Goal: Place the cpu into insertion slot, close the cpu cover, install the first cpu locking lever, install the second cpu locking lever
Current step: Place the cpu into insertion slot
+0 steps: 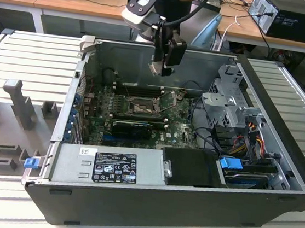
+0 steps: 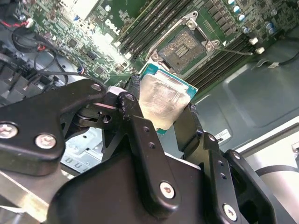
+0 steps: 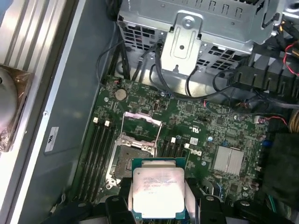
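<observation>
My gripper (image 1: 158, 66) hangs above the open computer case, shut on the cpu (image 1: 155, 68). Both wrist views show the cpu (image 3: 156, 186) (image 2: 161, 100) as a square silver-topped chip with a green edge, clamped between the black fingers (image 2: 133, 100). The gripper (image 3: 158, 201) holds it well above the insertion slot (image 3: 128, 163), a dark square socket with a metal rim on the green motherboard (image 3: 205, 135). That slot (image 2: 182, 46) (image 1: 142, 108) lies bare. The cpu cover (image 3: 141, 122), a thin metal frame, stands flipped open at the slot's right side in the exterior view.
Long black memory slots (image 3: 96, 154) flank the socket. A black graphics card (image 1: 131, 128) lies in front of it, then the power supply (image 1: 108, 164). A metal drive cage (image 1: 228, 106) and cables fill the exterior view's right. The case walls (image 1: 164, 57) enclose everything.
</observation>
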`<state>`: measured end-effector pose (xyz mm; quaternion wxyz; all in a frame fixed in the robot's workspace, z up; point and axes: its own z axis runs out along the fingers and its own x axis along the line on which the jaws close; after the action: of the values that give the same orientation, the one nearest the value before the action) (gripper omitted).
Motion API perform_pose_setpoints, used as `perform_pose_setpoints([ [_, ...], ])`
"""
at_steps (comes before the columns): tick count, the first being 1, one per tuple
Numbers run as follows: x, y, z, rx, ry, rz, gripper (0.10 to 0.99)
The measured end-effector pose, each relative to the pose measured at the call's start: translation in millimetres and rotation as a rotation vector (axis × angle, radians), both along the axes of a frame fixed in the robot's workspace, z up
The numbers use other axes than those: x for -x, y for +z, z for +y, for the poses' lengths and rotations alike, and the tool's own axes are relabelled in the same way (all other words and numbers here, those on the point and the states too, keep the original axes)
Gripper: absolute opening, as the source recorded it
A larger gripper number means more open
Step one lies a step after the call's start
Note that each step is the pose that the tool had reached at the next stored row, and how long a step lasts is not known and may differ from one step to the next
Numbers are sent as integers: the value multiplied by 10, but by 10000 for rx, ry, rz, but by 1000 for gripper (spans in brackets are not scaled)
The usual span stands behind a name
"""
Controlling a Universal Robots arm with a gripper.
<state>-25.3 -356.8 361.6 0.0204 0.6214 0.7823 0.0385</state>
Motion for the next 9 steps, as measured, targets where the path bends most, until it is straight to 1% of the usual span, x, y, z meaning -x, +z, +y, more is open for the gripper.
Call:
perform_pose_setpoints([
  [3, 1, -5, 0, 1, -497, 1, 533],
  [9, 35, -15, 0, -1, -923, 2, 533],
])
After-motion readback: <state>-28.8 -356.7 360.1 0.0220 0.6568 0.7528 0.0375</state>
